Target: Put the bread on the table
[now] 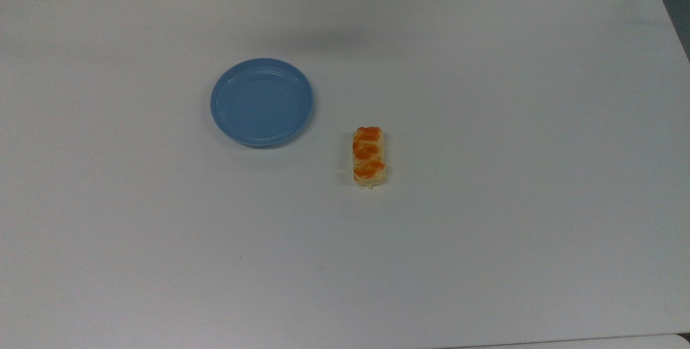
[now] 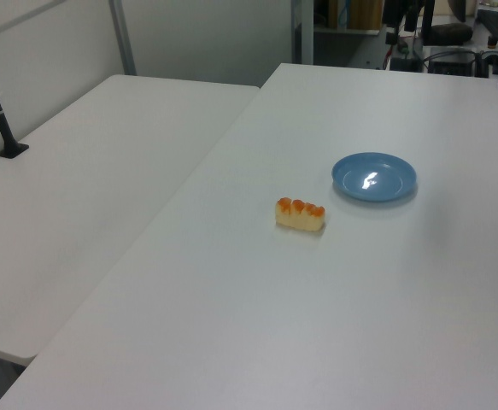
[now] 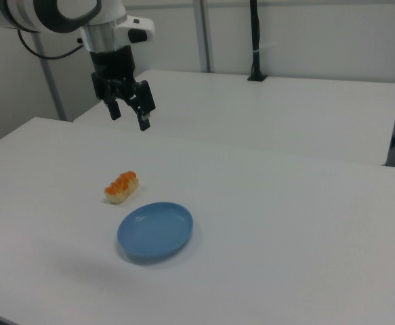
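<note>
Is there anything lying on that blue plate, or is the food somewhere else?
The blue plate holds nothing; its whole inside shows bare, with just a glare spot in the left view. The bread lies apart from it, directly on the white table. Nothing covers either.

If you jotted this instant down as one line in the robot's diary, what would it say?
bread: lying on table, beside blue plate, not touching | gripper: open, holding nothing, raised above table | task: looks done
</note>
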`<action>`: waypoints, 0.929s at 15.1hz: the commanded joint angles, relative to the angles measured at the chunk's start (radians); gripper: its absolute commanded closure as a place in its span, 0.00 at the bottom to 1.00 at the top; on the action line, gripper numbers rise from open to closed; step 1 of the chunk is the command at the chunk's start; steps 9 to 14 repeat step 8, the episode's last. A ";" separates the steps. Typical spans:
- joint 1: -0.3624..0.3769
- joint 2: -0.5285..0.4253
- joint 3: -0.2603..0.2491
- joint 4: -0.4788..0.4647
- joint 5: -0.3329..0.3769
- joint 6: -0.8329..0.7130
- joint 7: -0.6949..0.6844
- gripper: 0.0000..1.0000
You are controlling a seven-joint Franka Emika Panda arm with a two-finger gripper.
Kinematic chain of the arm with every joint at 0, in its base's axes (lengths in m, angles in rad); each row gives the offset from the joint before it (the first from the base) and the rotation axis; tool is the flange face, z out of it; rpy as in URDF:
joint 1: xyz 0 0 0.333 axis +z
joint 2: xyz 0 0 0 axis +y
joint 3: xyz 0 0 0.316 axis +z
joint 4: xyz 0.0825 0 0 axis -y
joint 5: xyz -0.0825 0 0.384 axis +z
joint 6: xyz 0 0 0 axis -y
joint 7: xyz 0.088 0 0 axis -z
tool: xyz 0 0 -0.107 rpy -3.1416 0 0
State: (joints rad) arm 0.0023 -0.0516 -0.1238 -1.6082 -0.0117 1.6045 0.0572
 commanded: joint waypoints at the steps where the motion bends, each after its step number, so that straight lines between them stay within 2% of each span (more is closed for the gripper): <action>1: -0.004 -0.019 -0.007 -0.029 0.019 0.035 -0.043 0.00; 14: 0.005 -0.008 -0.007 -0.027 0.018 0.066 -0.053 0.00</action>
